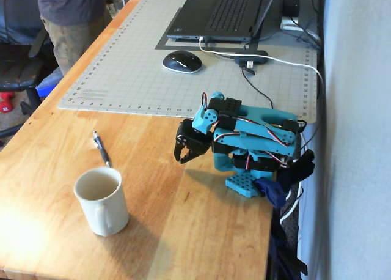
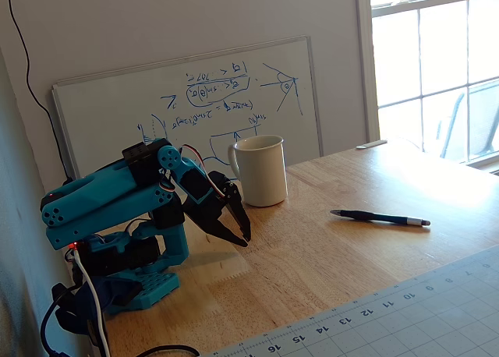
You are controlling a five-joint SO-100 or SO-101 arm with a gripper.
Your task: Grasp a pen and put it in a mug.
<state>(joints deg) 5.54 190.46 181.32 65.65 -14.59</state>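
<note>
Bare wood btwn gripper [image 1: 185, 156] & pen [image 1: 101, 148], nothing blocking. Mug [image 1: 102, 200] stands just near of pen in a fixed view; cutting mat [image 1: 140, 66] far side, flat.

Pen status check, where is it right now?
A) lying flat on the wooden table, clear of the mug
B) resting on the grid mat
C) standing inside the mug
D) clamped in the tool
A. In both fixed views the pen lies flat on the bare wooden table, apart from the mug, and the tool holds nothing.
</note>
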